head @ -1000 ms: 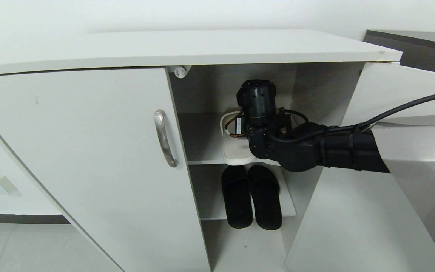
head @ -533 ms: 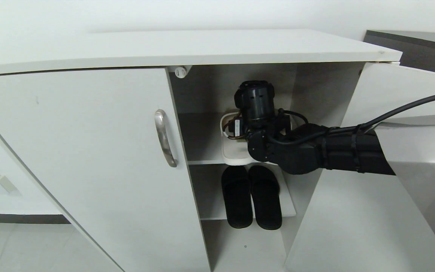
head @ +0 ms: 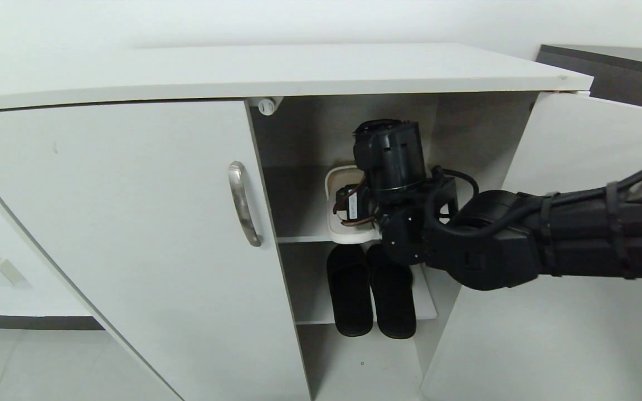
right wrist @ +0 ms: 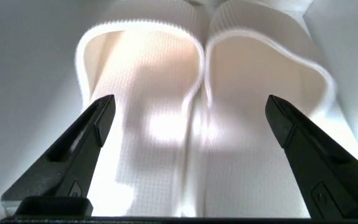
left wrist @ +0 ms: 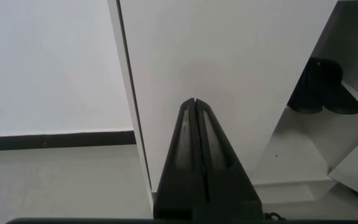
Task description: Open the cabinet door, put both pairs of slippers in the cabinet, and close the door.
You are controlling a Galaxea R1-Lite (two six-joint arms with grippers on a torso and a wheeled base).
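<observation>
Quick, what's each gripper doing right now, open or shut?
Left gripper: closed, empty.
Right gripper: open, at the white slippers, holding nothing.

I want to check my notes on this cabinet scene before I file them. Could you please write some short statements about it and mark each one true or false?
1. The black slippers lie on a shelf below the white slippers. True.
2. The right gripper is shut on a white slipper. False: it is open, just in front of the pair.
3. Both cabinet doors are closed. False: the right door is open; the left door is closed.
4. The left gripper is shut. True.
</observation>
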